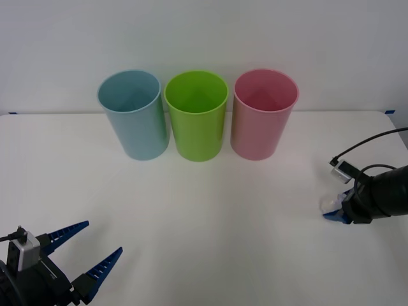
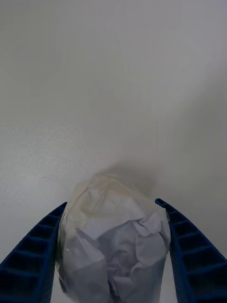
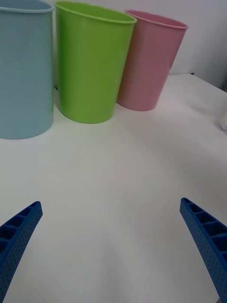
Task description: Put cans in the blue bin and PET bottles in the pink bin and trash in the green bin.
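White bench under a pale wall. Right hand low at the bench's right side, its blue ribbed fingers closing on both flanks of the trash, a crumpled whitish ball of film sitting on the bench surface between them. From the front the right hand and trash sit well apart from the bins, to their right and nearer the robot. Left hand at the near left corner, fingers spread wide, holding nothing. Far side of bench: blue bin, green bin, pink bin, left to right in a row, upright, just beside one another.
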`<action>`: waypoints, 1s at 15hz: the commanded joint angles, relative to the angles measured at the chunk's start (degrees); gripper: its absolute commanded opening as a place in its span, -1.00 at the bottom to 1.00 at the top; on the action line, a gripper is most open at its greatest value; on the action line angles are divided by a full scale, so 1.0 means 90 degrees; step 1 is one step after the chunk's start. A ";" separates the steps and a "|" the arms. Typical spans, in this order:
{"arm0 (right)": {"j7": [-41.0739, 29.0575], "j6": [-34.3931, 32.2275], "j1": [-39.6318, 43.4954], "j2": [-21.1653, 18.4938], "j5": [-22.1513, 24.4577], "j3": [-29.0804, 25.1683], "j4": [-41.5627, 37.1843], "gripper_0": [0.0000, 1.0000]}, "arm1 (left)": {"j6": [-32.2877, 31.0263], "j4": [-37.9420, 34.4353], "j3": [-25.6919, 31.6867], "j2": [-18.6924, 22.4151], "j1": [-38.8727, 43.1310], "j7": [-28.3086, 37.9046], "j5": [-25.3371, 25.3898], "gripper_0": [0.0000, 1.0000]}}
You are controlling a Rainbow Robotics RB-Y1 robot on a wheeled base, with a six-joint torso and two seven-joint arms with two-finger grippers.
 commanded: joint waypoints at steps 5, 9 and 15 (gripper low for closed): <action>0.0209 0.0114 0.0005 -0.0005 0.0128 -0.0001 -0.0001 -1.00 | 0.0000 0.0000 0.0000 0.0000 0.0000 0.0000 0.0000 1.00; 0.0239 0.0114 0.0005 -0.0005 0.0020 -0.0001 -0.0001 -1.00 | 0.0000 0.0000 0.0000 0.0000 0.0000 0.0000 0.0000 1.00; 0.0366 -0.0452 0.0523 -0.0005 -0.0712 -0.0606 -0.1368 -1.00 | 0.0000 0.0000 0.0000 0.0000 0.0000 0.0000 0.0000 1.00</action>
